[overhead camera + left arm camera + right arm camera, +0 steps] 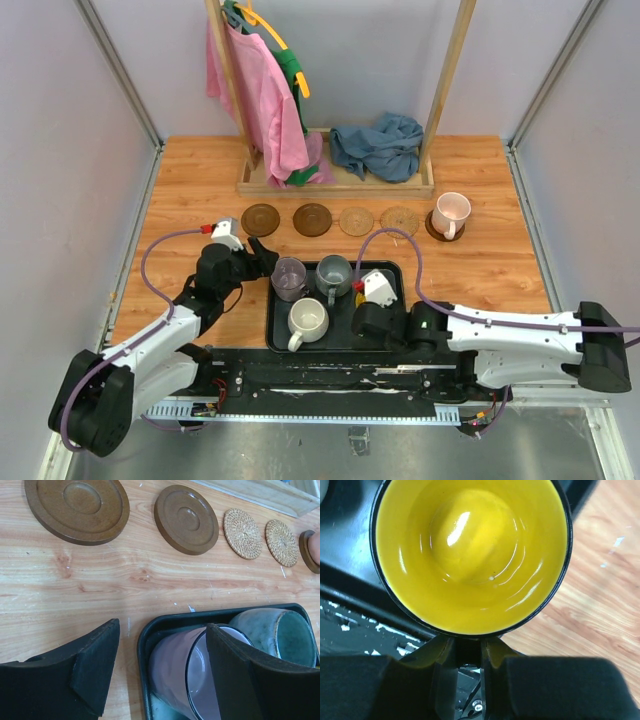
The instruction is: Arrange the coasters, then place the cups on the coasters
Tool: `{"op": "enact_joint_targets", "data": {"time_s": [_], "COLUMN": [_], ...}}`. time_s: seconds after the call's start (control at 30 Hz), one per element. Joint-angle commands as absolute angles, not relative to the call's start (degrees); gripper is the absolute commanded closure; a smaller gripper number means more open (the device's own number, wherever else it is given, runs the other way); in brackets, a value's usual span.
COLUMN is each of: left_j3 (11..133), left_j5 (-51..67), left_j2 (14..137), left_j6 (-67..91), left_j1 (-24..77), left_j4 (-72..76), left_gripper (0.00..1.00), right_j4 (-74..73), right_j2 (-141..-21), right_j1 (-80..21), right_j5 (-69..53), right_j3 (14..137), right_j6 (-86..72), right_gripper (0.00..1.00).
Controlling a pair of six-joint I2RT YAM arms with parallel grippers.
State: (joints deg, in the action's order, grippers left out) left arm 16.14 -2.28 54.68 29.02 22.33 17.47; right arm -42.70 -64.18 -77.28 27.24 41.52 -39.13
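While pinched only by its handle [468, 655] in the right gripper [468, 644], at the black tray's [147, 632] right edge: yellow mug [470, 555], liable to swivel and slip; left gripper [161, 650] agape.

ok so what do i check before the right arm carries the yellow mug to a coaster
1. right fingers closed on the yellow mug: ok
2. tan coaster next to the pink mug is bare: ok
3. pink mug sits on its dark coaster: ok
4. left fingers open at the purple mug, not gripping it: ok
5. yellow mug off the black tray floor: cannot tell
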Motion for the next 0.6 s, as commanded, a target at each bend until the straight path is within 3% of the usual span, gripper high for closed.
{"op": "enact_joint_targets", "data": {"time_s": [0.0,0.23,0.57], "left_j3": [16.43,17.29,19.9], "left_j5": [-3.12,-3.33,-3.82], "left_j2": [54.09,55.09,58.4], "left_j6": [29.27,28.62,26.43], "left_j1": [22.75,22.68,22.72], "left_j4": [18.57,18.96,18.96], "left_gripper": [0.26,0.26,0.26], "right_j4": [-47.8,-46.59,-25.1], "right_j2": [-61.45,-61.78,-65.95], "right_j1": [-78.04,-70.8,-47.42], "right_j5": [41.52,51.36,38.63], "right_j3": [46.5,51.44,52.17], "right_j6": [-44.88,-45.74,-26.69], "right_gripper": [0.99,0.99,0.99]}}
